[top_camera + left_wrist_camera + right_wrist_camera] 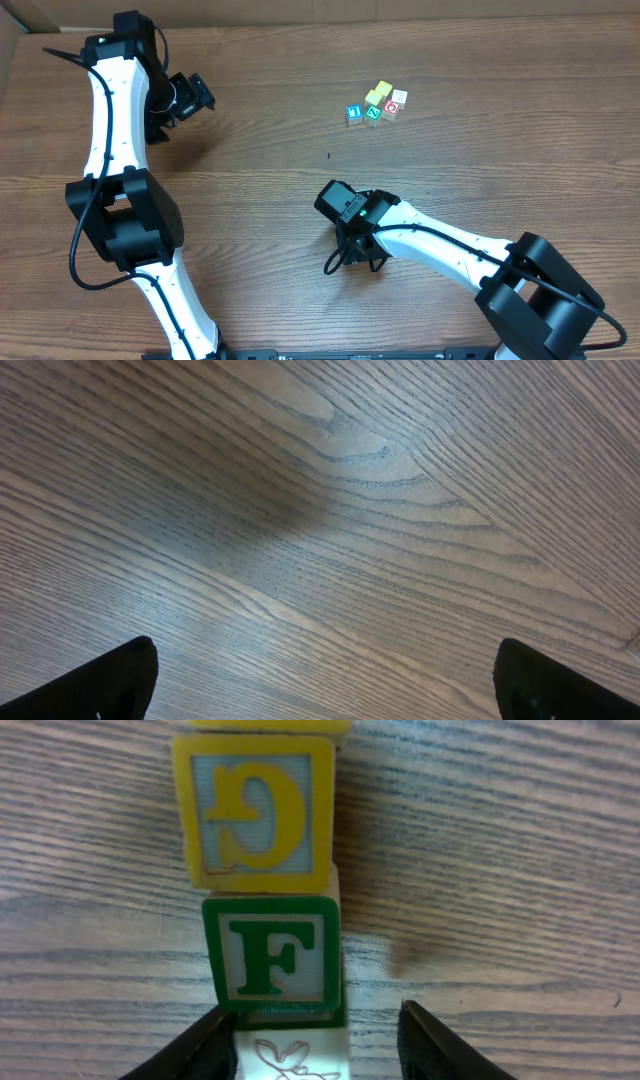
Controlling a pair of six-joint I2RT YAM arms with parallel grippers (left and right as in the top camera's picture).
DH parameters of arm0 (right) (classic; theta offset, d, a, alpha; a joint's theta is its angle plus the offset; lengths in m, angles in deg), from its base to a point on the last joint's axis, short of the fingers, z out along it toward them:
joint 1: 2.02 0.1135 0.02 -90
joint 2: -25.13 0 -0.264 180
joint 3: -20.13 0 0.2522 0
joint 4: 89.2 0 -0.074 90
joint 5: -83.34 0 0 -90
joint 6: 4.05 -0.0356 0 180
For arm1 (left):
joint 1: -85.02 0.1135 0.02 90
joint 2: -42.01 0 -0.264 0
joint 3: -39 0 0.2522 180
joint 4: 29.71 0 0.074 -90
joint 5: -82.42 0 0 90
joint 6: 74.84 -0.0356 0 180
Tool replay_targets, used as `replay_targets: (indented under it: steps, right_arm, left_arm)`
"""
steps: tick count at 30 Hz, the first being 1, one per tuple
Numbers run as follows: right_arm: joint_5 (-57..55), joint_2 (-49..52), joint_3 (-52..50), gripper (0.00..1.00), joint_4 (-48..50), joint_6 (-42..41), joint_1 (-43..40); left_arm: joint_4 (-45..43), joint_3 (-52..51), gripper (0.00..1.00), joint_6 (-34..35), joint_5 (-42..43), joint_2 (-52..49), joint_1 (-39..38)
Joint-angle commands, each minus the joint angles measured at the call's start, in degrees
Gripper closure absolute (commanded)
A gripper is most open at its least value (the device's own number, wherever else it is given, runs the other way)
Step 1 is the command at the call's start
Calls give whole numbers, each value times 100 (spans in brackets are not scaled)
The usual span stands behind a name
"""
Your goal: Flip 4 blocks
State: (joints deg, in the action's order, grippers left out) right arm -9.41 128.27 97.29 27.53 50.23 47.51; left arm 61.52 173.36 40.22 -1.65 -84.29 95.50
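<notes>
Right hand (315, 1025): jaws half open, astride the bird block (295, 1058). The left finger sits at the block's edge, and I cannot tell if it touches. The right finger stands off, with bare counter (500, 870) showing between. No grip that I can see.

Blocks lie in a line running away from that hand. The bird block touches the F block (272, 955), which touches the G block (255, 810). A fourth block (265, 725) shows only as a yellow edge at the top of the frame. The overhead view does not show this line, probably because the arm hides it. It does show loose blocks (376, 104) up-counter, well apart from both hands.

Left hand (325, 690): spread wide over bare counter, nothing between the fingers, far from all blocks.

Which blocks are already turned cannot be read from their faces.

Risks from here, as I judge them:
- The hand sits off-centre on the bird block, so the near finger would land first and shove the block sideways or twist it.
- The bird block butts against the F block. Lifting or rolling it may drag or tip that neighbour and break the line.
- A small cube held near its edge can pop out of the pads.
- A half-roll may drop it back on the same face.
</notes>
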Motion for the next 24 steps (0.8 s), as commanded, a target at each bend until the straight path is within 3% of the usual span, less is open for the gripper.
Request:
replay_targets:
  steps: [1, 12, 18, 20, 24]
  right_arm:
    - [28, -48, -35, 56, 42, 4, 0]
    - [63, -48, -35, 58, 188, 7, 0]
    - [138, -48, -35, 42, 122, 11, 0]
    - [140, -48, -35, 43, 81, 9, 0]
    - [144, -48, -35, 54, -61, 9, 0]
  left_arm:
    - [-20, -17, 0, -44, -17, 52, -33]
    - [-20, -17, 0, -44, -15, 52, -33]
    - [-20, -17, 0, -44, -17, 52, -33]
    - [-20, -17, 0, -44, -17, 52, -33]
    - [-20, -17, 0, -44, -17, 52, -33]
